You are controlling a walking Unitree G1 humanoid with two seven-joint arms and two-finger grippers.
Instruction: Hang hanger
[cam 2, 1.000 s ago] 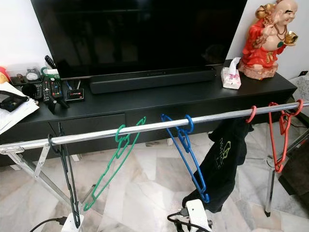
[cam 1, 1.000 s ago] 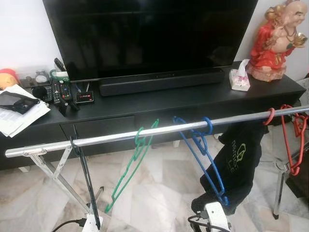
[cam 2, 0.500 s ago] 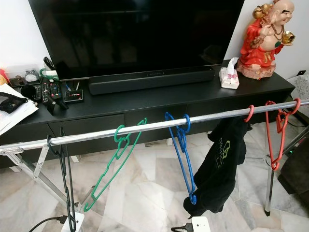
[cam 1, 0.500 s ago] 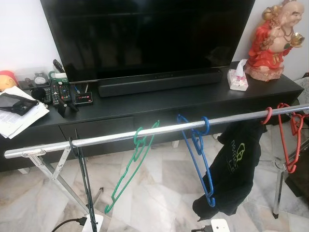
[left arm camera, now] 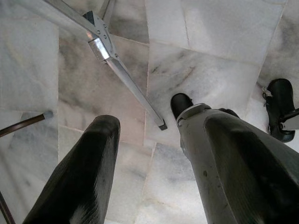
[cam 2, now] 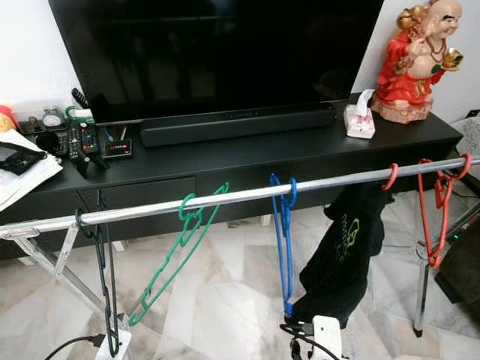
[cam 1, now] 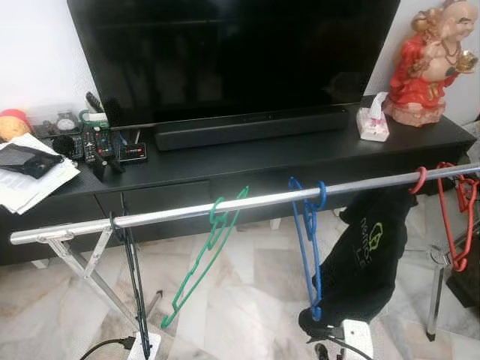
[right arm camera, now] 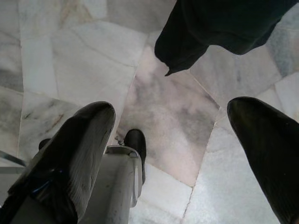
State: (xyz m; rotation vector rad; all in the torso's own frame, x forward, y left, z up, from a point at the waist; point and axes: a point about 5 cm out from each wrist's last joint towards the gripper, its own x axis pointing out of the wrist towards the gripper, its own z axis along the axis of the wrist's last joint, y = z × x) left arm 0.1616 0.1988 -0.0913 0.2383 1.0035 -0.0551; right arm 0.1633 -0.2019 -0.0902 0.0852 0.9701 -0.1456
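While the blue hanger [cam 2: 283,240] hangs on the rail [cam 2: 225,198], the right tool [right arm camera: 173,154] gapes empty below.

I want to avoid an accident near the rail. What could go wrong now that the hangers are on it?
The blue hanger hangs close against the black garment, so it could snag the cloth if pulled. The green hanger sits tilted on the metal rail and might slip off if the rail is bumped. Both claws, left claw and right claw, hang open low near the rack legs.

Blue hanger [cam 2: 283,247]; green hanger [cam 2: 176,259]; red hanger [cam 2: 430,214].
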